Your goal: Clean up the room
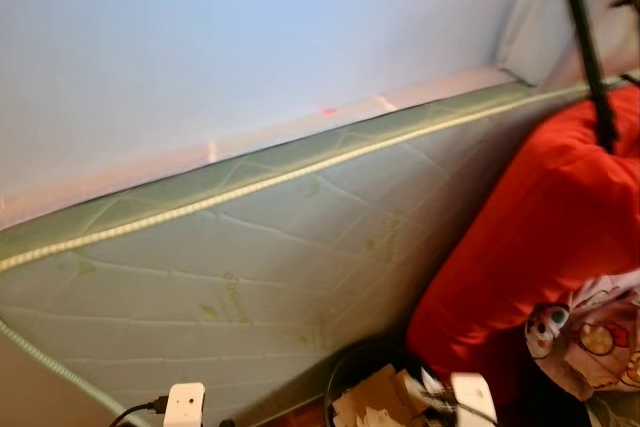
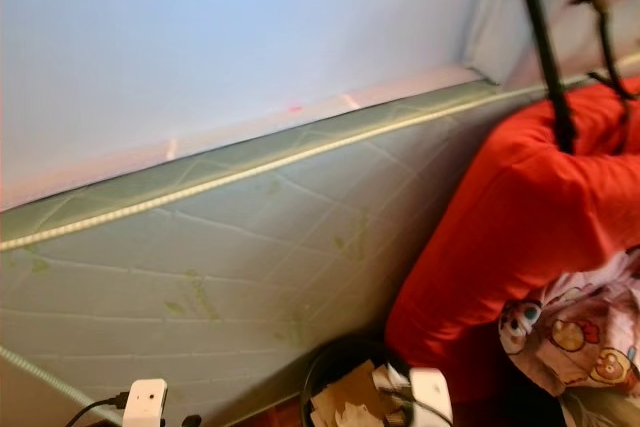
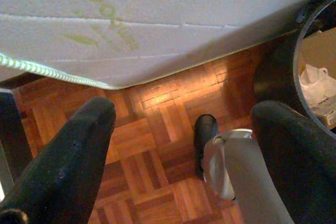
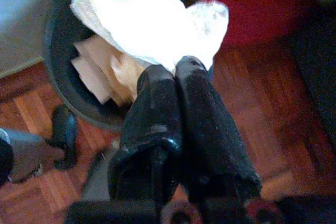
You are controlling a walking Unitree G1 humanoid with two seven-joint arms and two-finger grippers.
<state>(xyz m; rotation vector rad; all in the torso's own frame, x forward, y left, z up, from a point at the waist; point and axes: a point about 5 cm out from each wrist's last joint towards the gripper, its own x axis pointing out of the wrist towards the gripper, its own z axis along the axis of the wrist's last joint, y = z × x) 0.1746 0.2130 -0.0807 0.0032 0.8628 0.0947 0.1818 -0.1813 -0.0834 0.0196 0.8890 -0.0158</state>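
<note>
A black round bin [image 4: 56, 72] stands on the parquet floor, with brown cardboard pieces [image 4: 94, 69] inside it. My right gripper [image 4: 176, 72] hangs over the bin's rim, shut on a crumpled white paper [image 4: 152, 19] that bulges out past its fingertips. My left gripper [image 3: 184, 114] is open low above the wood floor [image 3: 157, 119] with nothing between its fingers, near the corner of a mattress [image 3: 131, 19]. The bin [image 1: 352, 367] also sits at the foot of the mattress in the left eye view.
A pale green quilted mattress [image 1: 260, 257] leans on its side against the light blue wall. Red bedding [image 1: 540, 237] is piled to the right, with a cartoon-print cloth [image 1: 590, 337] below it. Black straps hang behind. A person's foot [image 3: 205, 135] is on the floor.
</note>
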